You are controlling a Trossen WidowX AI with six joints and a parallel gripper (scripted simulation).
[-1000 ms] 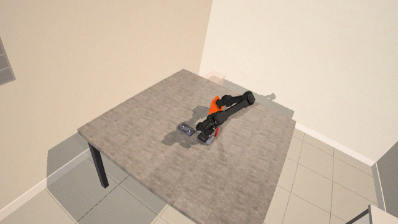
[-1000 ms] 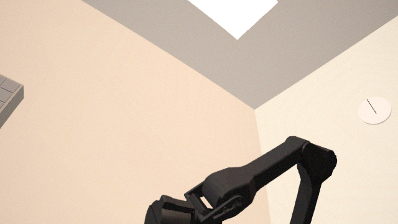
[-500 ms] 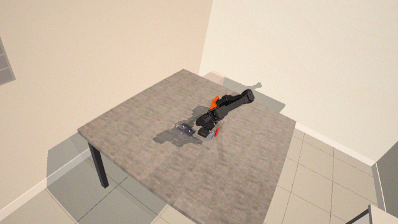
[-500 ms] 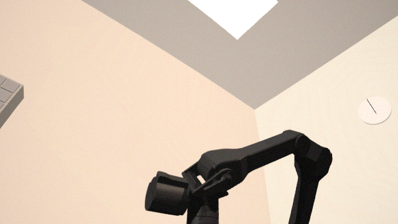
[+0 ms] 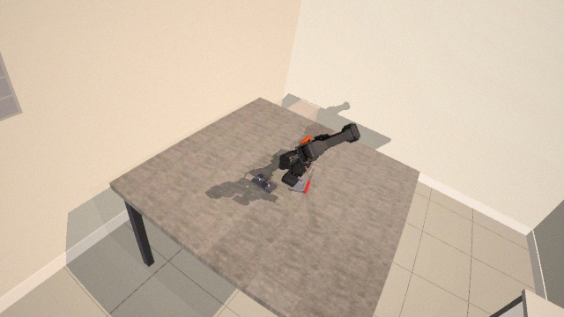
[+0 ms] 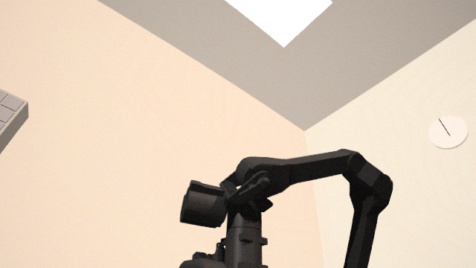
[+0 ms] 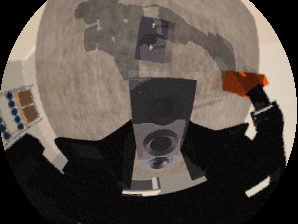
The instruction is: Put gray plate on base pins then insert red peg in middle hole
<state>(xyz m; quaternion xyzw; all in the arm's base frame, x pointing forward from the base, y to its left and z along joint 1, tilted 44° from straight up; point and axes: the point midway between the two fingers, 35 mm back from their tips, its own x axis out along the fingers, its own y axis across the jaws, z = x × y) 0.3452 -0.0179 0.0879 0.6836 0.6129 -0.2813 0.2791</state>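
My gripper (image 5: 293, 180) (image 7: 153, 117) is shut on the gray plate (image 5: 301, 186) (image 7: 162, 102), low over the table. In the wrist view the plate fills the gap between the dark fingers, and its round middle hole shows near the fingertips. The dark base (image 5: 264, 183) (image 7: 154, 39), with two small pins on top, lies on the table a short way ahead and to the left of the plate. The red peg (image 5: 307, 186) lies on the table right beside the plate, on its right. The exterior view shows only the arm (image 6: 297, 171) from below.
The gray table (image 5: 211, 150) (image 7: 80, 83) stands in a room corner, with its edges far from the parts. The arm's shadow falls around the base. An orange part (image 7: 244, 82) shows at the right edge of the wrist view.
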